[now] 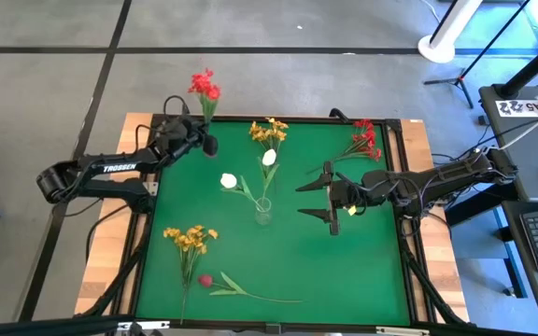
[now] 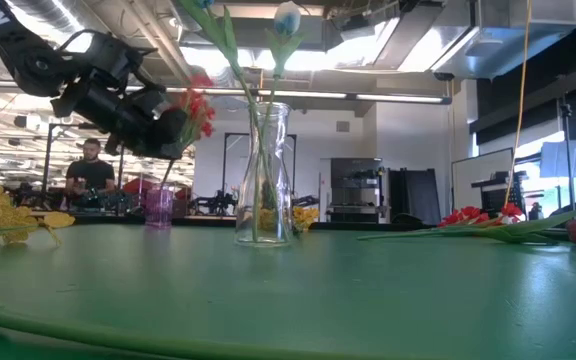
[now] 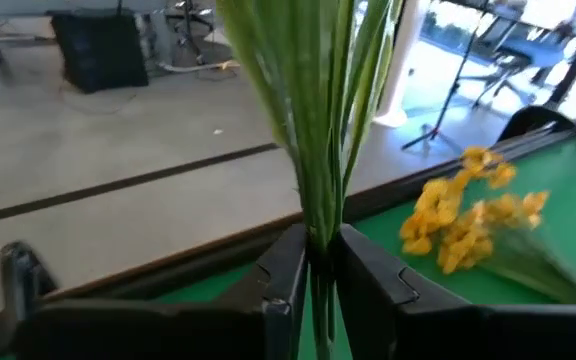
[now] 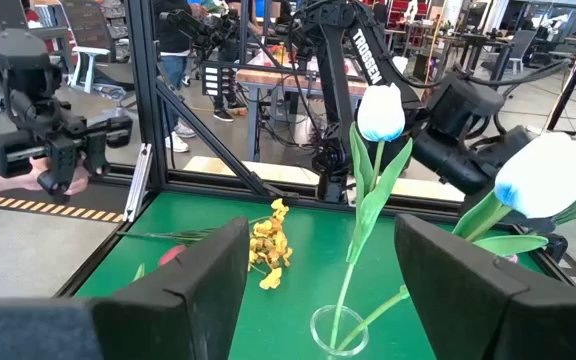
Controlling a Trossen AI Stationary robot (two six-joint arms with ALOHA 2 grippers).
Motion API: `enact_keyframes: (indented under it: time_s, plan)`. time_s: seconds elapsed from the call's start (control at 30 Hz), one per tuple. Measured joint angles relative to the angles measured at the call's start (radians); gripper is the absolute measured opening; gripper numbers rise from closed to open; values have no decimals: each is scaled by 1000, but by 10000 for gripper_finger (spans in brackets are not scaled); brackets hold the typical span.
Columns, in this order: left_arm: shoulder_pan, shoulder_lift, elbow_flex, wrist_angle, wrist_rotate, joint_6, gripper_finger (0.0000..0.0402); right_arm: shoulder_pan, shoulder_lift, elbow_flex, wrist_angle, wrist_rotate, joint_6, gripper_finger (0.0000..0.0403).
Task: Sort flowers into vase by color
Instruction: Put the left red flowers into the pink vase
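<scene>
My left gripper [image 1: 201,140] is at the table's far left, shut on a red flower cluster [image 1: 205,87] whose heads reach past the far edge. My right gripper [image 1: 318,195] is open and level, right of the glass vase [image 1: 263,213], touching nothing. The vase stands mid-table with two white buds [image 1: 229,180] [image 1: 269,158] stuck in it by their stems. Lying flat on the green mat are a yellow cluster [image 1: 269,132] at the far edge, another yellow cluster [image 1: 190,238] near left, a dark-red bud [image 1: 205,279] and a second red cluster [image 1: 364,140] far right. My left gripper pinches the red cluster's bundle of green stems [image 3: 318,225] between its two fingers [image 3: 286,270]. The fingers lie across the stems. The flower is lifted clear of the mat, its stems tilted up and its red heads [image 2: 196,105] above the gripper.
The mat is framed by a black rail [image 1: 278,119] with wooden boards [image 1: 106,266] outside it. The near right part of the mat [image 1: 353,271] is free. In the low view, a person [image 2: 90,170] sits far off in the room behind.
</scene>
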Motion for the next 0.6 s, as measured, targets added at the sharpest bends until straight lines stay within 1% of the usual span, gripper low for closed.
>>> enact_keyframes:
  time_s: [0.17, 0.3, 0.5, 0.6]
  plan:
    - [-14, -13, 0, -97, -49, 6, 85, 0, 0, 0, 0, 0, 0, 250]
    - [-25, -41, 0, -165, -53, 8, 120, 0, 0, 0, 0, 0, 0, 250]
    - [-50, -115, 0, -255, -54, 8, 175, 0, 0, 0, 0, 0, 1, 250]
    - [-67, -166, 0, -321, -56, 8, 194, 0, 0, 0, 0, 0, 5, 250]
